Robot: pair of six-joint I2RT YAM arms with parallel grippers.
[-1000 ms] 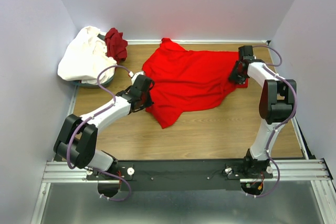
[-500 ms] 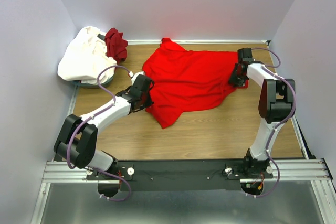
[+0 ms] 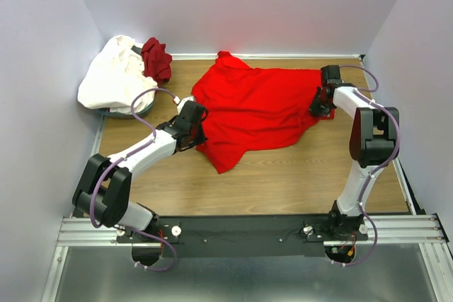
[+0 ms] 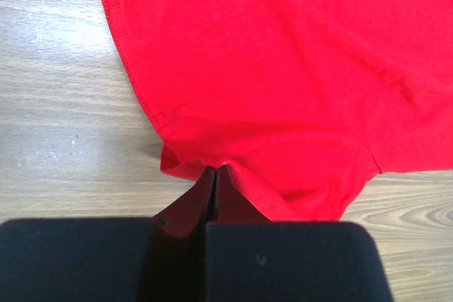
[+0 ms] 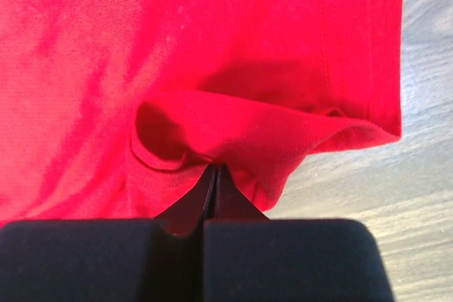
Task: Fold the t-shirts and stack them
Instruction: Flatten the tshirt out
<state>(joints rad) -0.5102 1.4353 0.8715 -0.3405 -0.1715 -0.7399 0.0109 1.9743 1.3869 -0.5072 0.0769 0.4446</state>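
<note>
Across the middle and far half of the wooden bench (image 3: 283,175), the bright red t-shirt (image 3: 258,107), spread mostly flat with soft wrinkles, one corner trailing toward the near side. At its left edge, pinched by the left gripper (image 4: 216,171): both fingers pressed together on a small raised fold of hem, the cloth puckered just ahead of the tips, bare wood showing on either side. At its right edge, pinched likewise by the right gripper (image 5: 214,170), clamped tight on a bunched lip of cloth beside a stitched hem, with a small pocket of shadow under the lifted fold. From above, both arms reaching out from their bases, the left stretched low across the near-left of the bench, the right rising along the right side and bending inward. In the far left corner, well apart from the red one, the white t-shirt (image 3: 113,79), heaped in a loose mound against the left wall. Touching its far-right side, the darker maroon t-shirt (image 3: 156,59), crumpled into a small lump. Neither of these two folded.
</note>
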